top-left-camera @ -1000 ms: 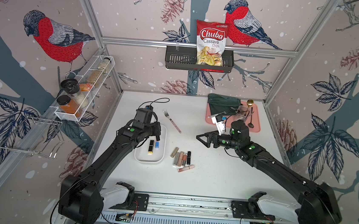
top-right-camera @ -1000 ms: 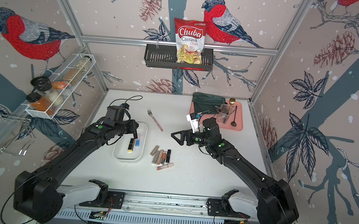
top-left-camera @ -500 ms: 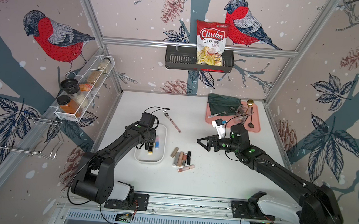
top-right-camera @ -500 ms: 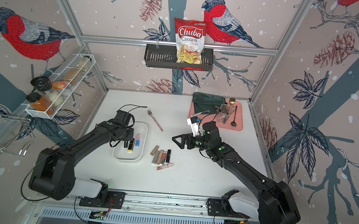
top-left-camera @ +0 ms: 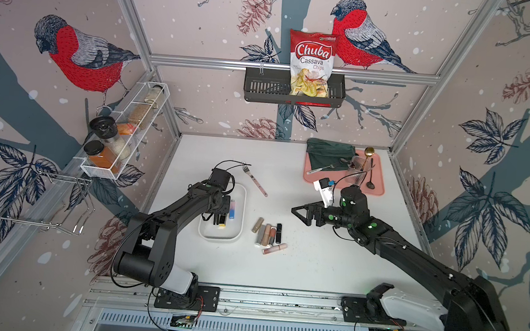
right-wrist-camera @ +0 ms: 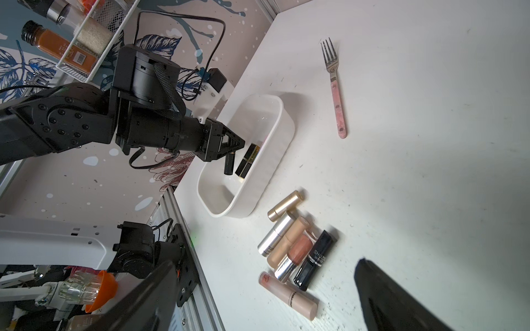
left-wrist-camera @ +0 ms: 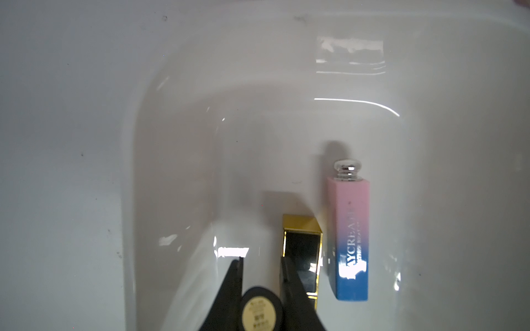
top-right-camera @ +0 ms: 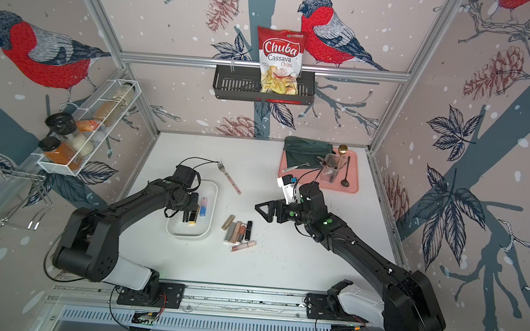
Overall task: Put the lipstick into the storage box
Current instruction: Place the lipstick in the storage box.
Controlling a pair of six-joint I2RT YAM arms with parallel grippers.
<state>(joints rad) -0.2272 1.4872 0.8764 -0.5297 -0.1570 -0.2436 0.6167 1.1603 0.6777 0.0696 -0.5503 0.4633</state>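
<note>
**Black lipstick coming down into the box**

My left gripper [left-wrist-camera: 261, 265] is pinching a black lipstick [left-wrist-camera: 261, 313] by its sides, its round labelled end facing my wrist camera. Over the last second I have been bringing it nearer and lower. It started above the far part of the box [top-left-camera: 241, 223], and my fingers are now reaching down inside the walls. From the right wrist view, the lipstick is hanging upright with its lower end below the rim. I cannot tell whether it is touching the floor yet.

Two others are already lying flat inside. A gold-edged lipstick [left-wrist-camera: 301, 252] is sitting just right of my fingers, and a pink-and-blue lipstick [left-wrist-camera: 351, 238] is lying just beyond it. The free floor is on the left side, so I am judging that to be where this one is going to land.

My right gripper [top-left-camera: 296, 212] is hovering with its jaws spread wide and nothing between them, right of the row [top-left-camera: 267, 233] of lipsticks waiting on the table. It has hardly shifted in that second.

For the task, this means the carry is done and the release is the step in hand. I am expecting to let go here rather than travel further. The lipstick is standing on end, so it may tip against the gold-edged one as it falls. Six more are waiting in the row, just right of the box, so the job is well short of finished.
</note>
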